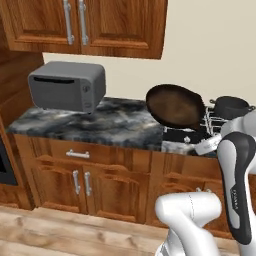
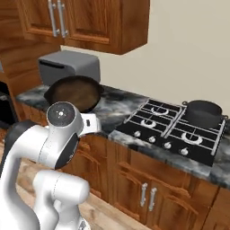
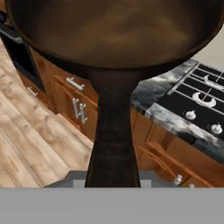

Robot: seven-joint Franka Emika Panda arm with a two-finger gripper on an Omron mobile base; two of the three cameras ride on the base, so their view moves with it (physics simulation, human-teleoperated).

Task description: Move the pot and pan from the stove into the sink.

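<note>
1. My tool [image 3: 113, 181] is closed on the long black handle of the pan [image 1: 175, 106]; in the hand view the handle runs straight up from the bottom edge to the bowl.
2. The pan is lifted clear of the stove [image 2: 173, 130] and hangs tilted in the air, its brown inside turned toward the base cameras. It is over the desk [image 1: 100, 122], near the desk's front edge, between the stove and the toaster oven [image 1: 67, 86].
3. The pot [image 2: 203, 113] stands upright on the stove's rear right burner, well apart from the pan.
4. The stove is set into the desk's right part, with its row of silver knobs along the front edge.
5. The grey toaster oven stands at the desk's left end, against the back wall.
6. Wooden cabinets [image 1: 95, 175] lie below the desk, and wall cabinets [image 1: 100, 25] hang above it.
</note>
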